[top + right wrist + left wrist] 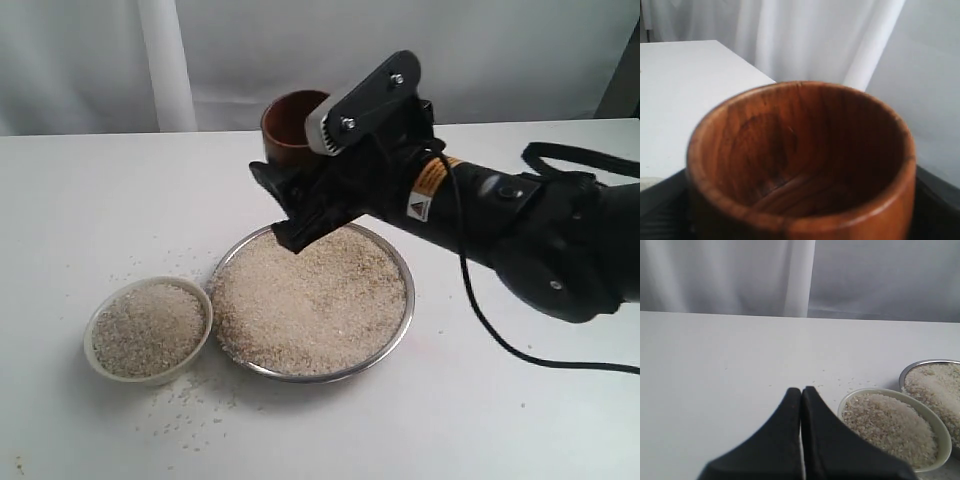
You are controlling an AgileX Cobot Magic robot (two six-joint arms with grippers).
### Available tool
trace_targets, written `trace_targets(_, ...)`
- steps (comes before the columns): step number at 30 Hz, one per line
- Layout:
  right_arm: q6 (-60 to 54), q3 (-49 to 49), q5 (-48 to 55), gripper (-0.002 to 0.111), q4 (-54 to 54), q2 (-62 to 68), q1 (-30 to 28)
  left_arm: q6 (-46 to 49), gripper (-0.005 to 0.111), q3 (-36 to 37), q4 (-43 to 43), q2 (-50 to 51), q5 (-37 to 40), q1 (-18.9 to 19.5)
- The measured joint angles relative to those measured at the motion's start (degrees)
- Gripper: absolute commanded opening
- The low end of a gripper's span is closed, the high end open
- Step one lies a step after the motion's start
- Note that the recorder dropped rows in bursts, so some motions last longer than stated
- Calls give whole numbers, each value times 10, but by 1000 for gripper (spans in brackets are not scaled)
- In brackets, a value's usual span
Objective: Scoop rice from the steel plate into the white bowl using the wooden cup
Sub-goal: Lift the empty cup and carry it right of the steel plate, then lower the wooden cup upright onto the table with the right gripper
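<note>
The steel plate [403,322] sits mid-table heaped with rice [310,300]. To its left stands the white bowl [91,325], also full of rice [150,328]. My right gripper [292,195] hangs above the plate's far edge, shut on the wooden cup [292,122], which is upright. In the right wrist view the cup [800,150] fills the frame and its dark inside holds no rice; a black finger [660,210] shows beside it. My left gripper [801,390] is shut on nothing, high over the table near the bowl [939,424] and the plate [926,363].
Loose grains [190,400] are scattered on the white table around the bowl and toward the front edge. A white curtain [165,60] hangs behind the table. The right arm's black cable [480,310] trails down over the table to the right of the plate.
</note>
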Motion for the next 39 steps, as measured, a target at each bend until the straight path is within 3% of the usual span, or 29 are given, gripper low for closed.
trace_targets(8,-22,144,-89,0,125,-31,-105,0,0,0,0,0,0,0)
trace_targets(12,-39,186,-143,0,187,-31,-106,0,0,0,0,0,0,0)
trace_targets(20,-55,219,-150,0,256,-32,-110,0,0,0,0,0,0,0)
trace_targets(28,-67,233,-148,0,261,6,-168,0,0,0,0,0,0,0)
trace_targets(39,-67,235,-210,0,253,125,-171,0,0,0,0,0,0,0)
